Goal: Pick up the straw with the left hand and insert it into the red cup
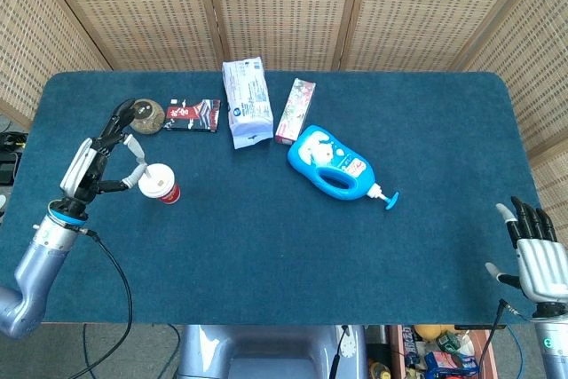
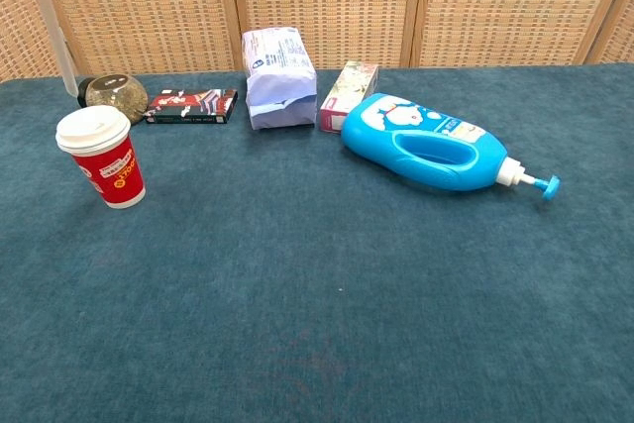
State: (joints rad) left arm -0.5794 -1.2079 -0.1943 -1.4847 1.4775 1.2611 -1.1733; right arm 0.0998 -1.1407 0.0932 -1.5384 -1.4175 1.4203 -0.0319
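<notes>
The red cup (image 1: pixel 161 185) with a white lid stands upright at the table's left; the chest view shows the red cup (image 2: pixel 103 160) near its left edge. My left hand (image 1: pixel 99 161) hovers just left of the cup and pinches a pale straw (image 1: pixel 135 150). In the chest view the straw (image 2: pixel 52 27) slants down from the top left corner, its lower end just behind and left of the cup's lid, not in it. The left hand itself is outside the chest view. My right hand (image 1: pixel 533 253) hangs off the table's near right corner, fingers apart, holding nothing.
A round jar (image 1: pixel 147 115) and a black packet (image 1: pixel 192 115) lie just behind the cup. Farther right are a white bag (image 1: pixel 247 102), a pink box (image 1: pixel 295 110) and a blue pump bottle (image 1: pixel 333 164) lying on its side. A woven screen backs the table.
</notes>
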